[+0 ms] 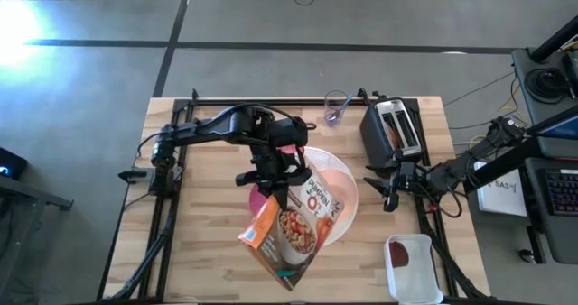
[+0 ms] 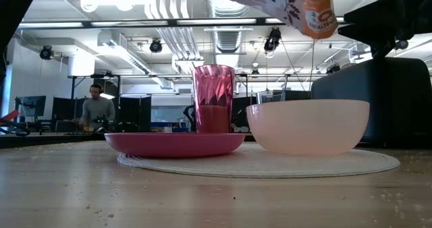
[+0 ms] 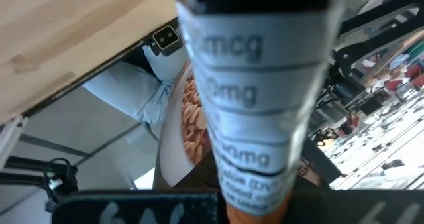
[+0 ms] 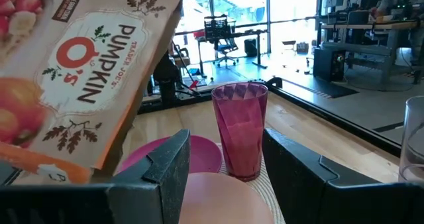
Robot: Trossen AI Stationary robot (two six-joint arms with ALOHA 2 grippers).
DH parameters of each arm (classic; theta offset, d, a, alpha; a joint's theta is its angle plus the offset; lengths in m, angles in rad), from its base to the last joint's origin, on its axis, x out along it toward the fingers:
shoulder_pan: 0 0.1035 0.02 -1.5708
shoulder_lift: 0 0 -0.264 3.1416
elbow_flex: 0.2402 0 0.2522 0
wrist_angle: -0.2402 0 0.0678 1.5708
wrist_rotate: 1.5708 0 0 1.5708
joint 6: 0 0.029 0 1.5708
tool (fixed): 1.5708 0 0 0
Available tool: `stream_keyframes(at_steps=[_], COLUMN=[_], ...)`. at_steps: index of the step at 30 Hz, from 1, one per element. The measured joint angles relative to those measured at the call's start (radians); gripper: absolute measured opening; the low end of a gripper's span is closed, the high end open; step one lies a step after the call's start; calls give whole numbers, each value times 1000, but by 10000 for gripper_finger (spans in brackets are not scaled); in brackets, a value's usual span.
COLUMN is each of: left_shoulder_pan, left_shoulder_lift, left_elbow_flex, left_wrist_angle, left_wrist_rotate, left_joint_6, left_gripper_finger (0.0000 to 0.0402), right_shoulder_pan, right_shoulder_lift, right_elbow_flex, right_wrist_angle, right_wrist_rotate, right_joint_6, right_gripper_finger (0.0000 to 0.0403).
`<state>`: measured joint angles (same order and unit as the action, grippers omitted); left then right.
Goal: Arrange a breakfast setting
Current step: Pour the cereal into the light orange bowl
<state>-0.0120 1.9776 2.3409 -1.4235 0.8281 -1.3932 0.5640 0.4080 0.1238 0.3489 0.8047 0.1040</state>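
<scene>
The wooden table (image 1: 208, 251) carried everything, its pale planks bare along the left edge. At its middle lay the large round white plate (image 1: 348, 217), a flat woven-looking disc in the low view, and on it sat the smaller magenta plate (image 2: 174, 144), shallow and glossy, toward the left side, with the peach translucent bowl (image 2: 308, 126) just beside it, smooth and round-walled.

Above these hung a cereal box (image 1: 293, 226), orange printed cardboard. The left gripper (image 1: 271, 180) was clamped on the box's side, and the box tilted so that its long axis ran from the front left down toward the bowl. My judgement is that pouring was the step in hand, so what mattered was that the box's lower end stayed over the bowl and not past the plate's rim; whether that end was open I could not tell.

The black toaster (image 1: 395, 129) stood near the far right corner, and a white rectangular tub (image 1: 413, 264) sat at the front right corner.

The pink translucent cup (image 4: 239, 128), faceted and upright, stood behind the magenta plate, on or touching the white plate. The right gripper (image 1: 390, 193) waited by the right edge, just in front of the toaster, its fingers apart and empty. A clear glass (image 1: 336, 108) stood at the far edge.
</scene>
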Motion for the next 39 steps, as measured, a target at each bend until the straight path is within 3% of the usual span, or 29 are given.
stream_keyframes(at_steps=[16, 39], left_shoulder_pan=[4, 40], left_shoulder_lift=[1, 29], left_elbow_flex=[0, 0], left_wrist_angle=[120, 212], left_wrist_rotate=[23, 41], left_joint_6=[-208, -387], left_gripper_finger=[0, 0], right_shoulder_pan=[0, 0], right_shoulder_lift=[0, 0], right_elbow_flex=[0, 0], right_wrist_angle=[0, 0], right_wrist_rotate=[0, 0], right_joint_6=[0, 0], right_gripper_finger=[178, 178])
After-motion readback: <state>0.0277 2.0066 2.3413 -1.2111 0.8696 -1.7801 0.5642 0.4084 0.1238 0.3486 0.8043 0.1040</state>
